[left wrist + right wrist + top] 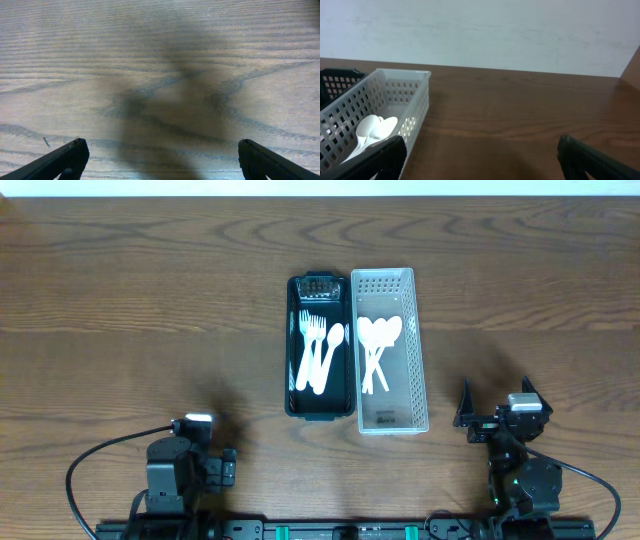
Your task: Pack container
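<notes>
**Plastic cutlery in two baskets: both arms at standby**

**Layout.** Two long baskets stand side by side at the middle of the wooden table (120, 300), their long walls touching. The black basket (291, 360) holds white forks (311, 345). The white basket (421, 360) has perforated walls and holds white spoons (378, 340) in a bunch, bowls toward the far end. A perforated wall stands at the far end of the black basket. No loose cutlery shows on the table.

**Grippers.** The left gripper (161, 147) hangs over bare wood near the front edge, well apart from both baskets. Its fingers are spread wide with nothing between them. The right gripper (481, 145) is also spread wide and empty, and the white basket's far end sits at the left of its view.

**Step in hand.** Neither arm is engaged with any piece. This looks like a standby point: either no transfer has begun or the packing is finished. The pictures do not settle which basket is the one to pack.

**Next move.** If packing proceeds, one arm must reach forward, descend into a basket and close on a single thin handle. The pieces overlap, so a narrow, well-aligned approach is needed, and the basket walls limit side clearance.
</notes>
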Controlling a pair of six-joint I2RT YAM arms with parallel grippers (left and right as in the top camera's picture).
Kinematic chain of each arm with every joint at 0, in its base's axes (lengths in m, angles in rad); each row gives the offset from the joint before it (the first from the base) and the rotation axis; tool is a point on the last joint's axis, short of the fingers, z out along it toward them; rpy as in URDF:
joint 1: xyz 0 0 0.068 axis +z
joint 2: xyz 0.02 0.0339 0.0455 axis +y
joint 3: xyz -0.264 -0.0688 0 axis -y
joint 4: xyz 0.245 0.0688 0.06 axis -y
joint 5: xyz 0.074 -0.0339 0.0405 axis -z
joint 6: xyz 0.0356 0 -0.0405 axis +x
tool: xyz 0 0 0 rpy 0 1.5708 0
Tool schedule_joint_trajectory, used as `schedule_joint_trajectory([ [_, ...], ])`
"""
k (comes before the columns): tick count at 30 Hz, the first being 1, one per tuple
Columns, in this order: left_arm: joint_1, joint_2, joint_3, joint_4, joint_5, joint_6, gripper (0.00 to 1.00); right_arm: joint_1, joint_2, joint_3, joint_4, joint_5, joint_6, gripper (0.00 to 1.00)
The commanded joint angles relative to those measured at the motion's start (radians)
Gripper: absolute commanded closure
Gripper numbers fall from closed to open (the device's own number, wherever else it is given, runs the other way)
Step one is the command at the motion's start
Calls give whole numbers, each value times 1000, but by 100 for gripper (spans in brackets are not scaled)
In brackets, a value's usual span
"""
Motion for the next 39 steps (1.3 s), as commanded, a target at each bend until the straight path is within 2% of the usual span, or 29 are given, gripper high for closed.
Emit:
schedule_joint_trajectory([
  [1, -2, -2, 6, -2, 4, 17, 2, 8, -5, -2, -5, -5, 14, 1],
  [10, 0, -30, 6, -6, -49, 17, 2, 8, -5, -2, -5, -5, 14, 1],
  [19, -5, -239, 6, 34, -50, 22, 2, 8, -5, -2, -6, -5, 14, 1],
  [24, -7, -247, -31, 319, -49, 35, 2, 8, -5, -2, -5, -5, 14, 1],
  [27, -7, -247, -91, 534, -48, 64, 2, 8, -5, -2, -5, -5, 14, 1],
  [30, -7, -247, -165, 686, -43, 68, 2, 8, -5, -2, -5, -5, 14, 1],
  [33, -7, -247, -238, 753, 3, 70, 2, 8, -5, -2, -5, -5, 14, 1],
  [36, -8, -247, -286, 760, 68, 56, 2, 8, -5, -2, -6, -5, 14, 1],
  [39, -14, -248, -286, 764, 71, 43, 2, 8, -5, -2, -5, -5, 14, 1],
])
